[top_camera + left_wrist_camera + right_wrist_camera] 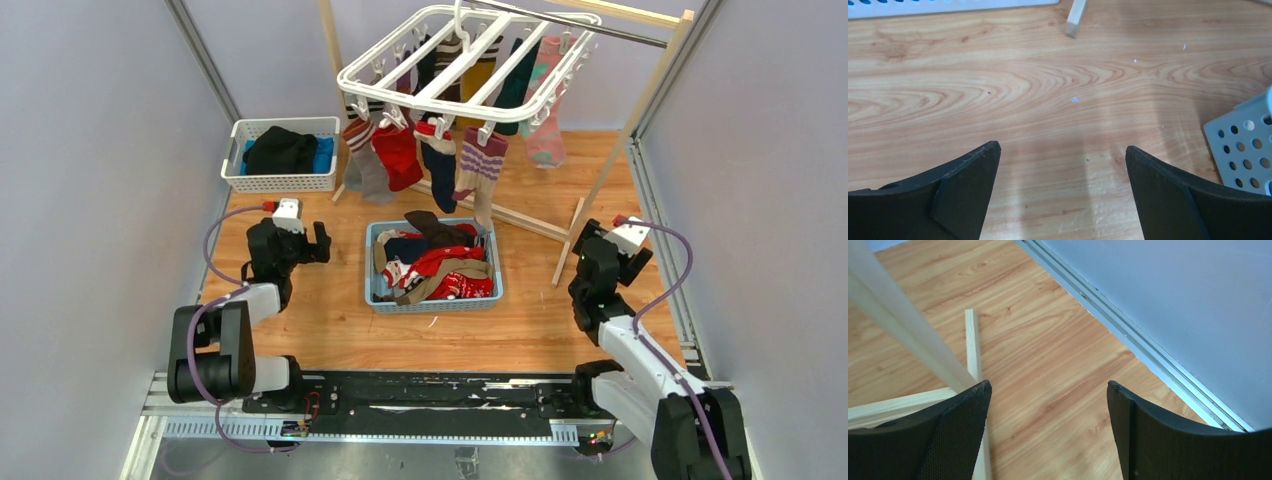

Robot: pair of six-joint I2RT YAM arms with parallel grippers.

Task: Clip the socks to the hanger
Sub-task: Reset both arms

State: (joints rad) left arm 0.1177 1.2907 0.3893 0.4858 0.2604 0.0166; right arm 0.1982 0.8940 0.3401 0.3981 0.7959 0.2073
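Observation:
The white hanger (470,62) hangs from the rack's metal rail at the top of the top view. Several socks are clipped under it, among them a grey one (365,160), a red one (398,155), a navy one (440,165) and a beige purple-striped one (480,170). More socks (440,265) lie heaped in a blue-grey basket (376,285) below it. My left gripper (312,245) is open and empty left of the basket, low over the table (1063,147). My right gripper (590,240) is open and empty beside the rack's right foot (1046,384).
A white lattice basket (282,182) with black and blue cloths stands at the back left. The wooden rack's legs (610,180) and floor bars (973,345) stand close to my right gripper. A metal rail (1128,330) and grey wall bound the right side. The blue-grey basket's corner (1243,145) shows in the left wrist view.

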